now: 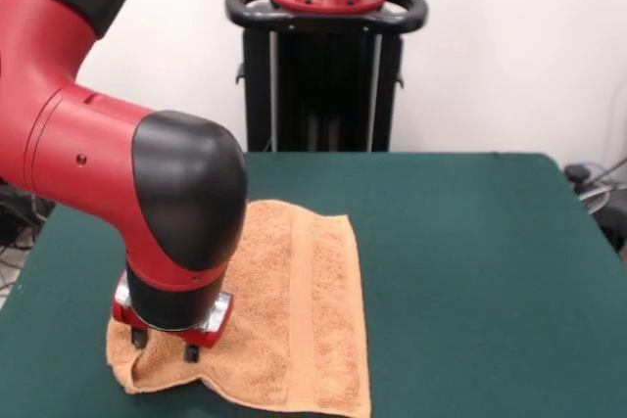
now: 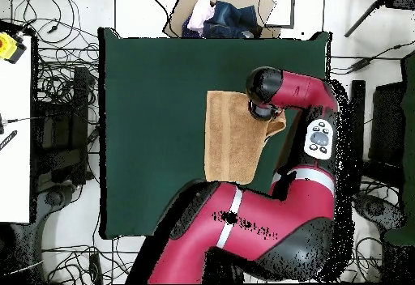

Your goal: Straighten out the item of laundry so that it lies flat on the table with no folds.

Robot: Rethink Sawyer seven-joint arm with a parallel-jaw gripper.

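The item of laundry (image 1: 299, 310) is an orange-tan terry towel on the green table (image 1: 470, 261), near its front edge. Most of it lies flat, with a woven band running along its length. Its front left corner is bunched into a small raised fold. My gripper (image 1: 165, 345) points down at a slant on that rumpled corner, its two dark fingertips (image 1: 191, 351) apart and touching the cloth. Seen from overhead, the towel (image 2: 231, 136) lies right of the middle of the table (image 2: 154, 104). There the arm's black wrist (image 2: 263, 99) covers the gripper, and a rumpled flap sticks out beside it.
The red arm's bulky wrist (image 1: 176, 193) hangs over the towel's left part. A cardboard box of clothes (image 2: 219, 14) sits beyond the table's far edge in the overhead view. Cables lie on the floor around the table. Green cloth extends wide to the right in the front view.
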